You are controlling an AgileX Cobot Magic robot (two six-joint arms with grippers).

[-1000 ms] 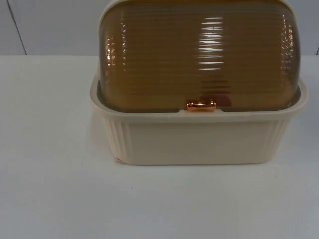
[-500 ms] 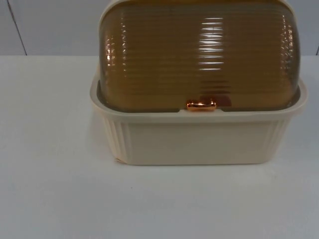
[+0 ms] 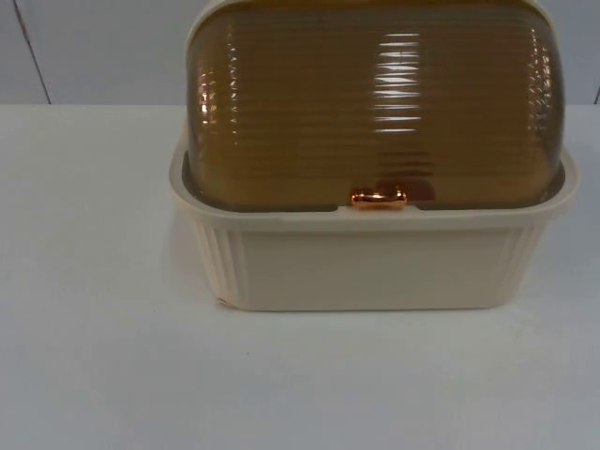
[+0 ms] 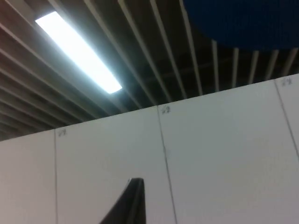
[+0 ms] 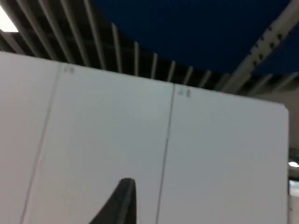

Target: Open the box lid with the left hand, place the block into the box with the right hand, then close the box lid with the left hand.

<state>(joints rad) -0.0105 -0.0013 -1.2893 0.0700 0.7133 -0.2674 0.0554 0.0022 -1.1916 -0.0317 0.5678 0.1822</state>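
Observation:
A cream ribbed box (image 3: 375, 267) stands on the white table, a little right of the middle in the top view. Its domed amber see-through lid (image 3: 375, 103) is down, resting in the box rim. A small copper handle (image 3: 379, 197) sits at the lid's front edge. A reddish patch (image 3: 420, 190) shows through the lid just right of the handle; I cannot tell what it is. My left gripper (image 4: 133, 200) points up at the partition wall and ceiling, away from the table. My right gripper (image 5: 122, 200) is raised the same way.
Bare white table (image 3: 103, 356) lies in front of and left of the box. The grey partition wall (image 3: 94, 47) closes off the back. Ceiling slats and a strip light (image 4: 77, 51) appear above the wall in the left wrist view.

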